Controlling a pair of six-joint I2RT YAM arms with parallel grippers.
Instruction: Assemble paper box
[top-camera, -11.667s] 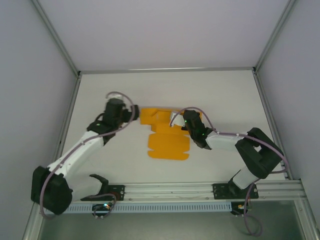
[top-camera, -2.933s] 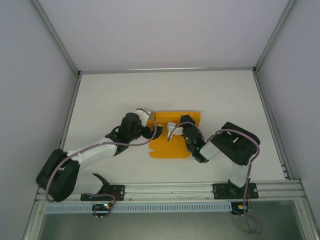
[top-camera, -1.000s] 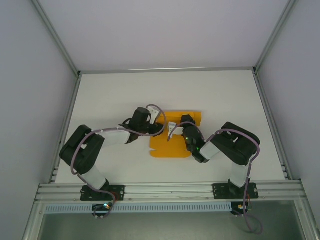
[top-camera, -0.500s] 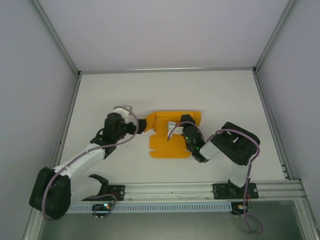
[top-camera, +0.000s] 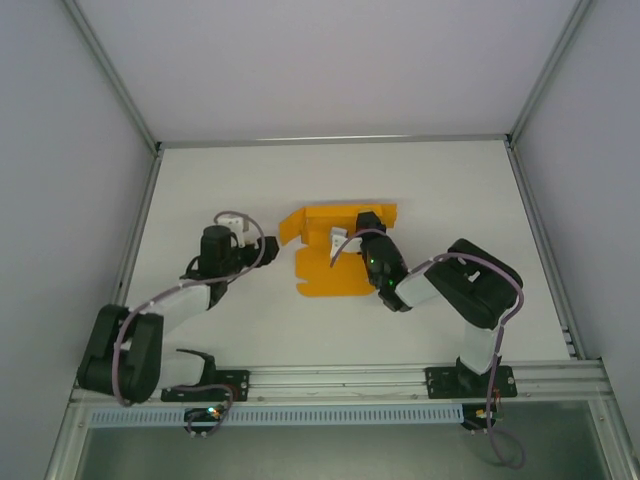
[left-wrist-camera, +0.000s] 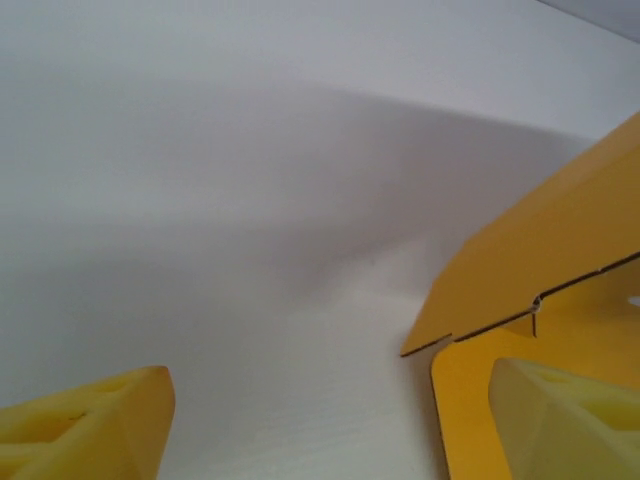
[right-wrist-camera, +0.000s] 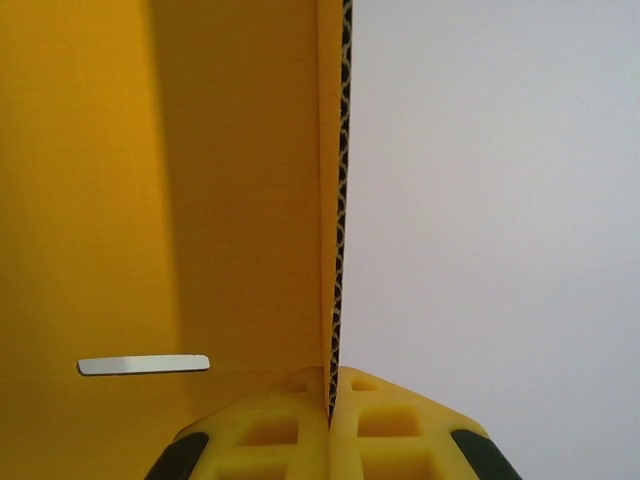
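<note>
The paper box (top-camera: 325, 277) lies partly folded near the middle of the white table (top-camera: 450, 200), and everything else is placed against it here. Its near part is a flat orange sheet with notched edges. Along its far side a strip of card (top-camera: 345, 215) stands up as a low wall, and at the box's far left corner a flap (top-camera: 288, 228) juts out toward the left arm.

The right gripper (right-wrist-camera: 330, 400) reaches in over the box's right half from the near right. Its yellow pads (right-wrist-camera: 410, 440) are pressed together on the thin edge of an upright card panel (right-wrist-camera: 250, 180) (the corrugated core shows as a dark zigzag line running straight up from between them), so this claw is clamped on the box. On one side of that edge the orange face carries a narrow pale slot (right-wrist-camera: 143, 365); on the other side there is bare table.

The left gripper (left-wrist-camera: 330, 400) sits just off the box's left side. Its jaws stand wide, one yellow pad (left-wrist-camera: 90, 425) over bare table and the other in front of the flat sheet's rounded corner, with nothing gripped between them. That second pad hangs clear of the sheet. Beyond it the flap rises at a tilt, its lower corner lifted clear of the table and a soft shadow spreading beside it.
</note>
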